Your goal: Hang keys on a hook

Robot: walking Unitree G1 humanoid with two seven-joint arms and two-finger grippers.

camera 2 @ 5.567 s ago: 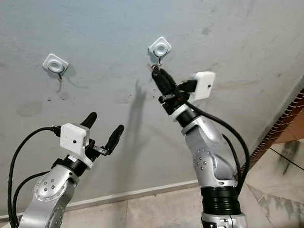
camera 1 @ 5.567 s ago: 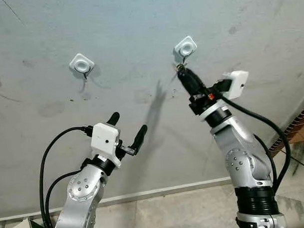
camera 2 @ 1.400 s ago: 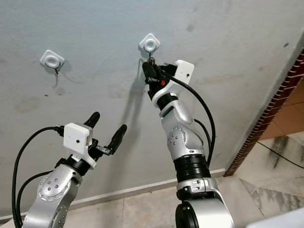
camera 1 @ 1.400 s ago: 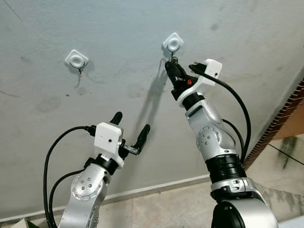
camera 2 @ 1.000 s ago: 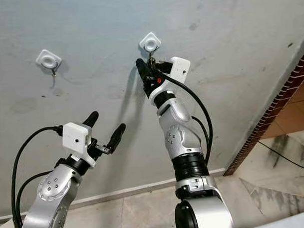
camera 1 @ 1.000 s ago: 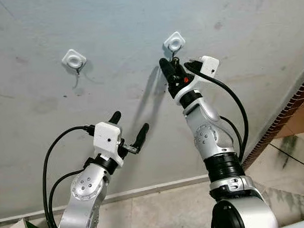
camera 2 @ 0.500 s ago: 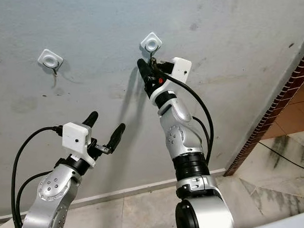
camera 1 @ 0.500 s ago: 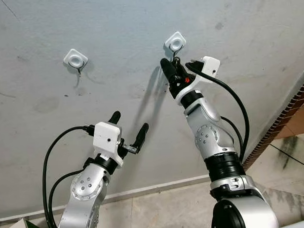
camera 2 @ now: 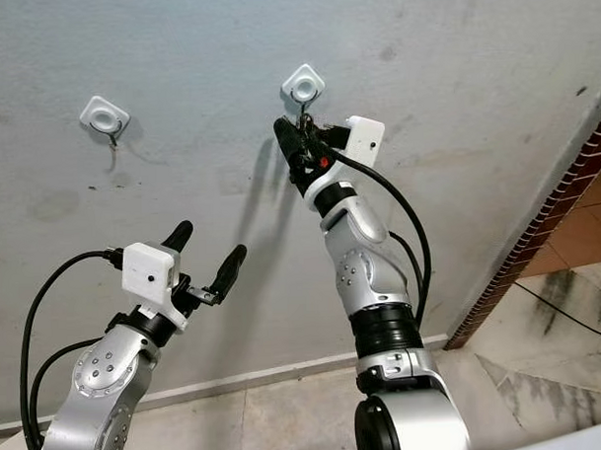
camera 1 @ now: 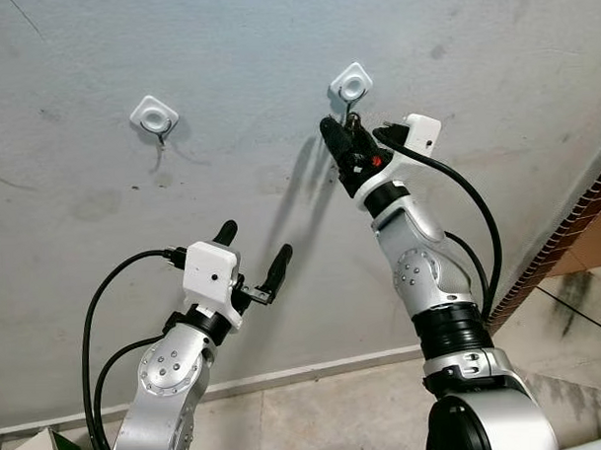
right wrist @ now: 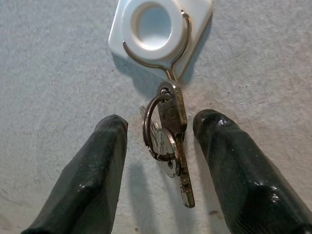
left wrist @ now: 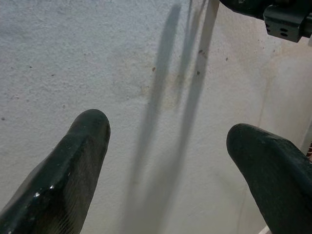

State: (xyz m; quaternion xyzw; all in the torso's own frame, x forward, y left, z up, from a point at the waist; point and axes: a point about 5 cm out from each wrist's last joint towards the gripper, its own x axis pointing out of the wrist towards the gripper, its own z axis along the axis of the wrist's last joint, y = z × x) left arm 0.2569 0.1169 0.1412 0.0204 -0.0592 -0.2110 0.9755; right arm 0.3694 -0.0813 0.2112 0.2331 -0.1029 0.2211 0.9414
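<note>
Right wrist view: keys [right wrist: 168, 139] hang by their ring on hook [right wrist: 165, 80], against wall [right wrist: 58, 58]. Right gripper [right wrist: 163, 146] fingers spread either side, not touching. Left gripper [camera 1: 254, 248] spread, lower, well apart.

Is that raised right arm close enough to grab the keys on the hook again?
Probably yes. The right pincer is open with one finger on either side of the keys, which hang from the hook on the wall, and nothing else lies between them.
</note>
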